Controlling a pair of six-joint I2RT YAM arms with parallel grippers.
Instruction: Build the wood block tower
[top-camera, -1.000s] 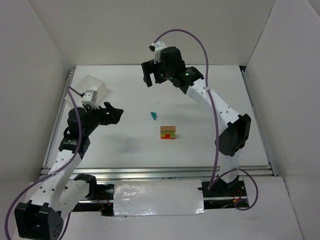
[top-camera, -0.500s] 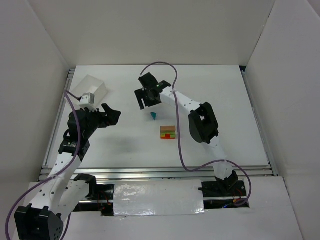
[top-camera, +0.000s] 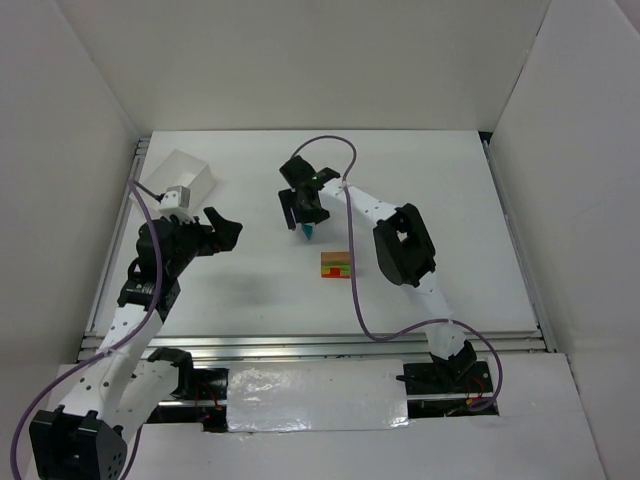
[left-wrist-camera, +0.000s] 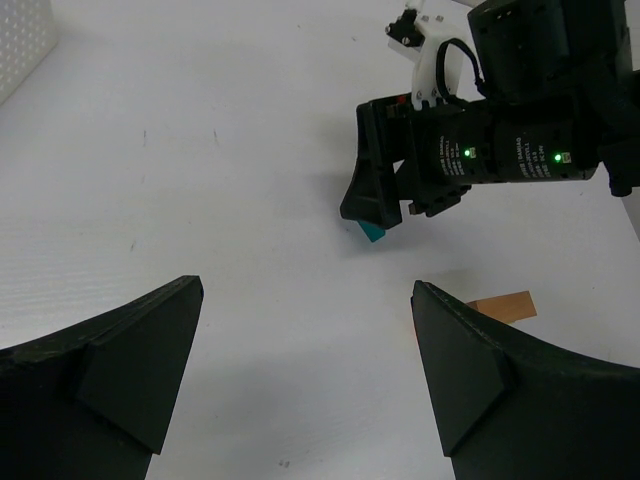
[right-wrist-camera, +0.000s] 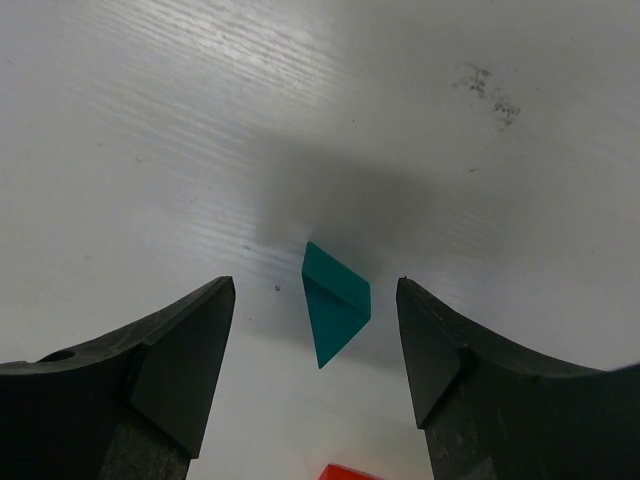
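Observation:
A teal peaked block (right-wrist-camera: 334, 305) lies loose on the white table, also in the top view (top-camera: 308, 232) and the left wrist view (left-wrist-camera: 372, 231). My right gripper (top-camera: 303, 213) is open, lowered over it with one finger on each side, not touching (right-wrist-camera: 316, 345). The small stack of red, orange, green and tan blocks (top-camera: 336, 265) stands a little to the front right; its tan edge (left-wrist-camera: 503, 305) shows past my left finger and its red corner (right-wrist-camera: 352, 473) in the right wrist view. My left gripper (top-camera: 225, 228) is open and empty, to the left (left-wrist-camera: 305, 385).
A white rectangular box (top-camera: 183, 177) sits at the back left, its corner in the left wrist view (left-wrist-camera: 22, 45). White walls enclose the table on three sides. A purple cable loops over the right arm (top-camera: 340, 148).
My right gripper has swung from the back of the table forward and down, and now straddles the teal block. The left arm has barely moved.

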